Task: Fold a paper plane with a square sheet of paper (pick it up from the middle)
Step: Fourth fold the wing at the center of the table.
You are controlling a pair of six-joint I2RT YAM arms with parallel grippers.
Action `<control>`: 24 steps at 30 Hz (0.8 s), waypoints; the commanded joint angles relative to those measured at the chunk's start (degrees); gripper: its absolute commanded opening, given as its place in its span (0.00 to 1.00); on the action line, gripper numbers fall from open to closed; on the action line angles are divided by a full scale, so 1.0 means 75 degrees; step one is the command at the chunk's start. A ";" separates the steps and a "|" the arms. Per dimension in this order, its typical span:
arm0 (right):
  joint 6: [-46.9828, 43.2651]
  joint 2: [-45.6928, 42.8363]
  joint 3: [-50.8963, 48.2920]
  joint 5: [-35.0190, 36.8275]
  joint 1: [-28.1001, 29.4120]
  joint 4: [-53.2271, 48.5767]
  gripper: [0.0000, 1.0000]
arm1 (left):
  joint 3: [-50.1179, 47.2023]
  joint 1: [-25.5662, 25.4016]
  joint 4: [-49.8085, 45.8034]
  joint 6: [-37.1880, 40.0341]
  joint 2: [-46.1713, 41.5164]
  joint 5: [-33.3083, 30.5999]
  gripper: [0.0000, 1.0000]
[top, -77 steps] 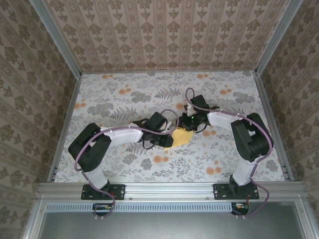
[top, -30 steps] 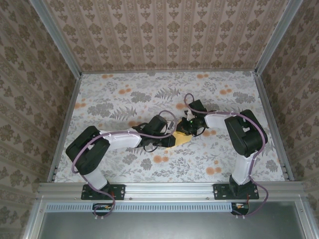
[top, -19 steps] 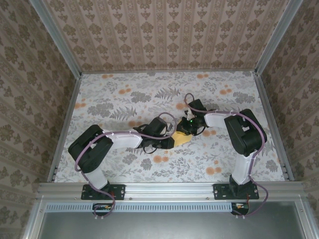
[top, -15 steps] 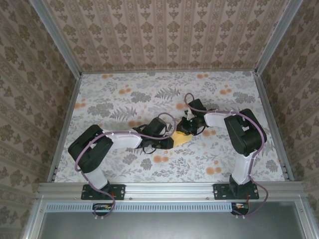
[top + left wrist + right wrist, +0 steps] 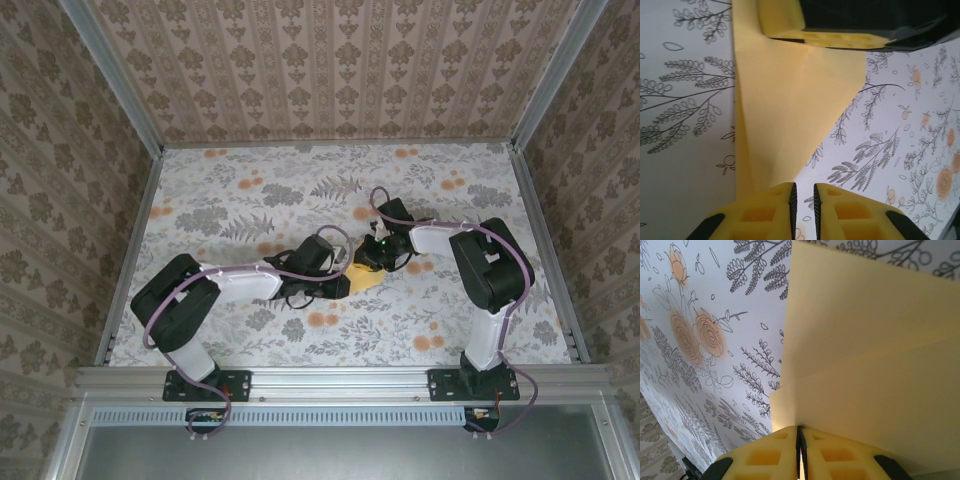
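Observation:
The square sheet of paper [image 5: 366, 277], plain yellow, lies folded into a pointed wedge on the floral table near the middle. In the left wrist view the paper [image 5: 790, 110] narrows toward my left gripper [image 5: 803, 200]. Its tip lies under one finger [image 5: 765, 210], and only table shows in the narrow gap between the jaws. My left gripper [image 5: 338, 284] sits at the paper's near-left end. My right gripper [image 5: 373, 257] is at the far end. In the right wrist view it [image 5: 800, 440] is shut on a folded layer of the paper [image 5: 865, 365].
The grey floral table cover [image 5: 250, 200] has orange flower blotches [image 5: 322, 320] near the paper. Patterned walls with metal rails [image 5: 130, 230] close in the left, right and back. The arm bases [image 5: 205, 385] stand at the near edge.
Over the last seconds my right gripper came down onto the paper's far end. The left arm's elbow shifted slightly. The paper stayed in place.

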 commanded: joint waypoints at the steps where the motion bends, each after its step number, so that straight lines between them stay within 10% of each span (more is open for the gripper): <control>1: 0.0066 0.0811 -0.0329 0.1411 -0.0146 -0.0891 0.15 | -0.0068 -0.0078 0.0029 -0.0021 -0.0013 0.0120 0.19; 24: -0.0048 0.0939 -0.0236 0.1506 -0.0147 -0.1086 0.14 | -0.0050 0.0208 -0.0589 0.0114 0.0140 -0.0256 0.19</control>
